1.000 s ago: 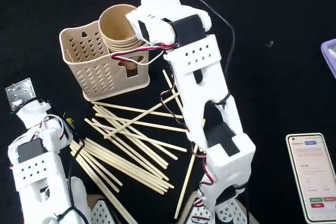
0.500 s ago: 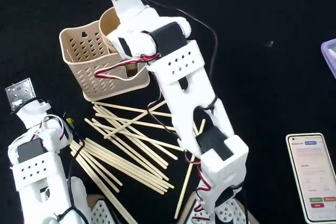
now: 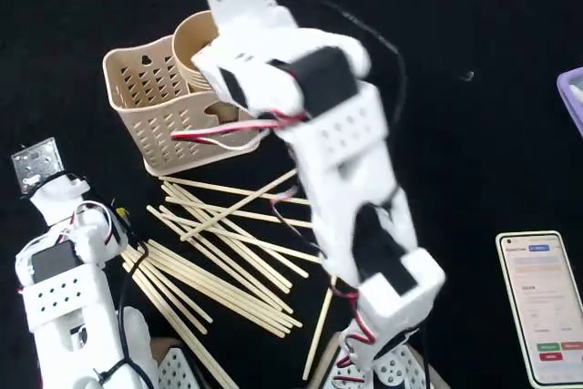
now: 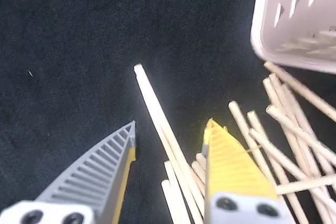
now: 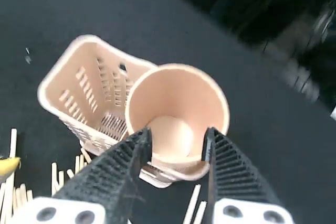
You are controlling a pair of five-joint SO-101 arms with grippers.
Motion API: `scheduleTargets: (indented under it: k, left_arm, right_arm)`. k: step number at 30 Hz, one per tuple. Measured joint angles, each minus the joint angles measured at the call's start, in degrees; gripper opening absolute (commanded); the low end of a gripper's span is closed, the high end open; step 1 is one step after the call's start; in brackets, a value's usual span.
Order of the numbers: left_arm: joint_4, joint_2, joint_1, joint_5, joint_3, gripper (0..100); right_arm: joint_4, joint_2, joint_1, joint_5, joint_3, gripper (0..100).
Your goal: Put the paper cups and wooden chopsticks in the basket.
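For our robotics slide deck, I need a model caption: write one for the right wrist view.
Open right gripper hovering over stacked paper cups standing in the beige basket.

Even bright light, pale chopsticks (image 3: 221, 266), white right arm (image 3: 346, 138) stark against dark table (image 3: 483, 116)

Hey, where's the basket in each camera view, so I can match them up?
High view: basket at upper left, behind the chopsticks.
Left wrist view: basket past the left gripper, beyond the chopsticks.
Right wrist view: basket below the right gripper, cups inside.
Shared landmark: the chopsticks beside the basket.
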Motion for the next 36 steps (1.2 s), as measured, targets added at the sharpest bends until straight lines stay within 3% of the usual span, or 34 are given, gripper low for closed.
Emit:
scheduleTargets:
  k: [6,9,16,19,28,36]
  left_arm:
    - [0.00,0.00,-0.09,0.00,0.18,22]
    - [0.00,0.00,-0.09,0.00,0.18,22]
    - [0.00,0.00,-0.09,0.00,0.18,22]
    - [0.00,0.00,-0.09,0.00,0.18,22]
    - [0.00,0.00,-0.09,0.00,0.18,22]
    - [0.00,0.00,-0.09,0.00,0.18,22]
  right_arm:
    - [8.97,-8.26,0.26,3.52,-2.29,17.6]
    - [9.05,-13.63,5.19,3.52,2.90,17.4]
    - [9.05,-24.35,17.23,3.52,29.10,17.7]
    - [8.35,-27.43,18.73,3.69,45.36,17.7]
    - [-15.03,-29.63,18.73,6.33,91.96,17.5]
    - [-18.99,-29.71,18.73,6.59,101.45,17.4]
